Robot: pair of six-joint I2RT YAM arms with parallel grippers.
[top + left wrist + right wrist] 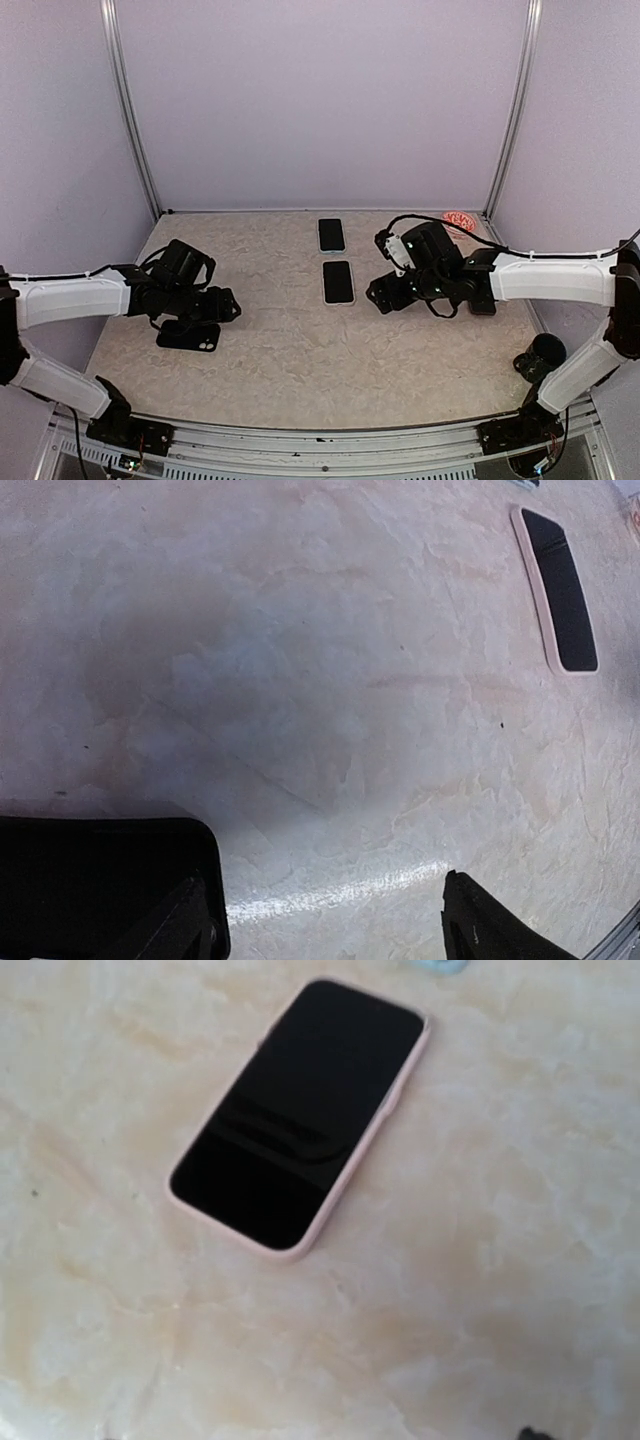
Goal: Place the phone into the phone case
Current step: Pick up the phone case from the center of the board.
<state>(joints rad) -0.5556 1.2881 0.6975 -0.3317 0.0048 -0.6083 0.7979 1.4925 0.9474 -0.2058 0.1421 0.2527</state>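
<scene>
A phone with a dark screen, ringed by a pale pink case (338, 282) (300, 1110) (560, 590), lies flat at the table's centre. Behind it lies a second phone with a light rim (331, 234). A black phone-sized slab (188, 337) (100, 880) lies at the left; whether it is a phone or a case I cannot tell. My left gripper (225, 308) (335, 930) hovers open at its right end, one finger (185, 925) over the slab and bare table between the fingers. My right gripper (383, 295) is open just right of the pink-cased phone, holding nothing.
A red patterned disc (458, 220) lies at the back right corner. A black round object (540, 352) sits beside the right arm near the table's right edge. Metal posts and pale walls close in the back and sides.
</scene>
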